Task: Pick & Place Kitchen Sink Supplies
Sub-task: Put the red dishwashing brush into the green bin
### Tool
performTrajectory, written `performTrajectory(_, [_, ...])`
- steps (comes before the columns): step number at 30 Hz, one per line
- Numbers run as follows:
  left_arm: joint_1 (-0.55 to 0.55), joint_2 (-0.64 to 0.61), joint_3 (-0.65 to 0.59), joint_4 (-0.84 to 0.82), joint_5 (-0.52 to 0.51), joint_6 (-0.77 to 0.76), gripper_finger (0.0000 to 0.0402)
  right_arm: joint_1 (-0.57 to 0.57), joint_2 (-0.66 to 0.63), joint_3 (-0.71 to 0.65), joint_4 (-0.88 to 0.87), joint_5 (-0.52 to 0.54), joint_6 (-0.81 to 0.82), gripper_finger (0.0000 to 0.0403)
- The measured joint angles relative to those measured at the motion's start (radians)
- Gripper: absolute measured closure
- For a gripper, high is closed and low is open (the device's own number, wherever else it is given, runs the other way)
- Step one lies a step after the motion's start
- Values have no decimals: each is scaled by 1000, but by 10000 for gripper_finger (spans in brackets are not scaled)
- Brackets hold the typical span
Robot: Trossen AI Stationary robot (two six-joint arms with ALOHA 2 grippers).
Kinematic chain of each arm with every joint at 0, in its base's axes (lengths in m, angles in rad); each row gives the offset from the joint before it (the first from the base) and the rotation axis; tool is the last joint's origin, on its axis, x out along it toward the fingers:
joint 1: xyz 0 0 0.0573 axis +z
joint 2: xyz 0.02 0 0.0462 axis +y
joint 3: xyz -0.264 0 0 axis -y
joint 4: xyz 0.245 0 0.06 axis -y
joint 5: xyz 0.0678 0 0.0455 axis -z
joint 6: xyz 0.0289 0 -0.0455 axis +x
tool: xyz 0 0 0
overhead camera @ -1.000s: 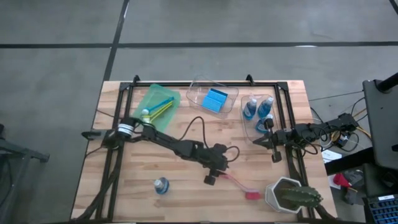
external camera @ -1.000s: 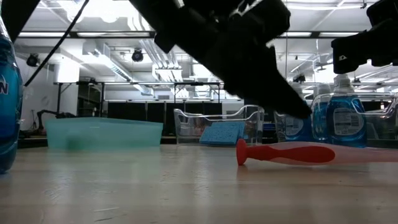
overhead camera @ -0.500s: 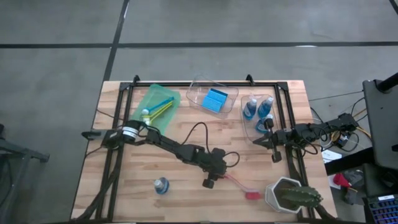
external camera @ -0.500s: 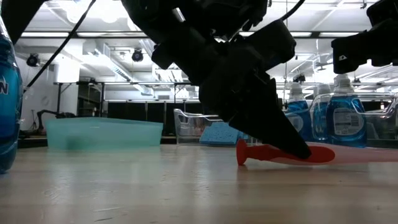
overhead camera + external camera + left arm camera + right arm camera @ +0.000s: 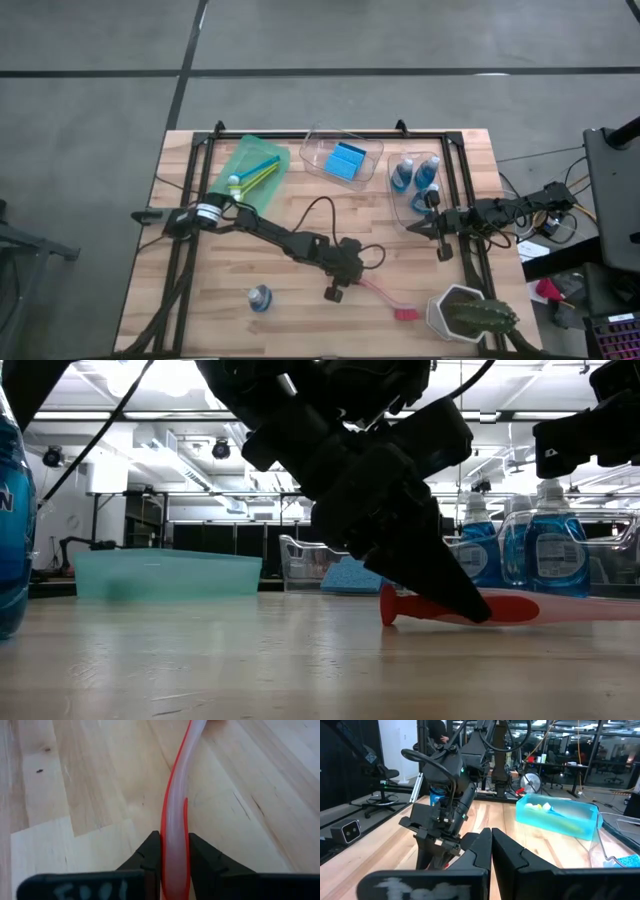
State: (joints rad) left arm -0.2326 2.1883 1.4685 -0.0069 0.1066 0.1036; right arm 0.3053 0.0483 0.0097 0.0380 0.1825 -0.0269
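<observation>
I am watching the left gripper (image 5: 174, 851) pinching the translucent pink handle of the red long-handled brush (image 5: 388, 300), its two dark fingers (image 5: 151, 855) pressing against either side of the handle. In the low view that gripper (image 5: 455, 603) is reaching down to the wooden table (image 5: 230, 320), and the brush (image 5: 470, 607) is lying flat on the boards, its red end facing left. From above, the brush is sitting near the middle of the near half of the table, running right and nearward from the gripper (image 5: 343, 285) toward the cactus in its white pot (image 5: 468, 314) at the near right corner.

The right gripper (image 5: 432, 226) is hovering at the right side of the table, near the clear plastic bin (image 5: 406, 205), and its fingers (image 5: 480, 847) are pressed together on nothing.

Three small bottles of blue liquid with pale caps (image 5: 414, 174) are standing in that clear bin. A light-blue rectangular sponge (image 5: 346, 160) is lying in another clear bin (image 5: 318, 141) at the far middle. To its left, thin yellow-green and blue brushes (image 5: 255, 173) are lying in a green plastic bin (image 5: 233, 160). One more small blue-liquid bottle (image 5: 259, 297) is standing alone on the near left part of the table.
</observation>
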Motion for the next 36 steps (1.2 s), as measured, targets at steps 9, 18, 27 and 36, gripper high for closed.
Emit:
performTrajectory(9, [1, -109, -1, -143, -3, -8, 314, 0, 0, 0, 0, 0, 0, 394])
performTrajectory(18, [2, -274, -2, -349, -23, 12, 338, 0, 0, 0, 0, 0, 0, 394])
performTrajectory(27, [3, -459, -2, -573, -187, 17, 324, 0, 0, 0, 0, 0, 0, 394])
performTrajectory(36, [11, -659, -2, -826, -490, 11, 329, 0, 0, 0, 0, 0, 0, 394])
